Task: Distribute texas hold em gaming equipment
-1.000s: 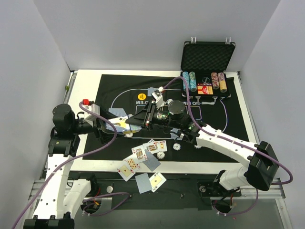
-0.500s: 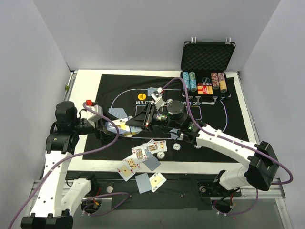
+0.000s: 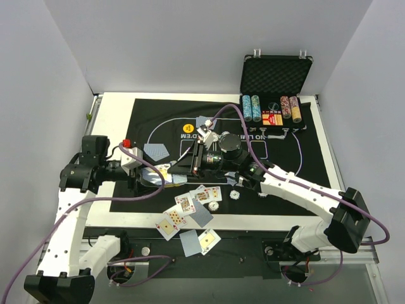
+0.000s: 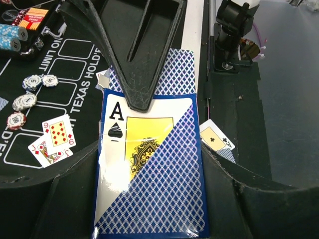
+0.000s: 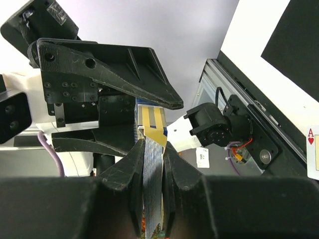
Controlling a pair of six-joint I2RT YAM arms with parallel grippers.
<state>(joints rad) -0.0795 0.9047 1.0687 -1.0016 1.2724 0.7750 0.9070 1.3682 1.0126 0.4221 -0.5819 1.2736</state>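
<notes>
White table (image 3: 114,101) carries a black mat (image 3: 304,164). A black case (image 3: 276,76) stands open at the far right corner, lid up, with stacked chips (image 3: 255,106) in its tray.

The right arm (image 3: 297,190) reaches from the near right across to the mat's middle. The left arm (image 3: 69,221) comes in from the near left, and the two meet over the mat's left half.

Between them, above the mat, is a pack (image 4: 149,199) of cards, showing an ace of spades, a yellow panel and blue lattice. The left gripper (image 4: 149,147) has its fingers tight against the pack's two long edges. The right gripper (image 5: 153,144) is pinched on the flat faces at the pack's other end, with one finger lying over the top.

Loose cards (image 3: 183,202) are scattered at the mat's near edge, some face up and some back up. Two of them lie past the table's near edge, by the arm bases. Two more, back up, lie farther in on the mat.

A few loose chips (image 4: 25,102) sit on the mat just beside the face-up cards. A yellow button (image 3: 188,128) lies on the mat beyond the grippers.
</notes>
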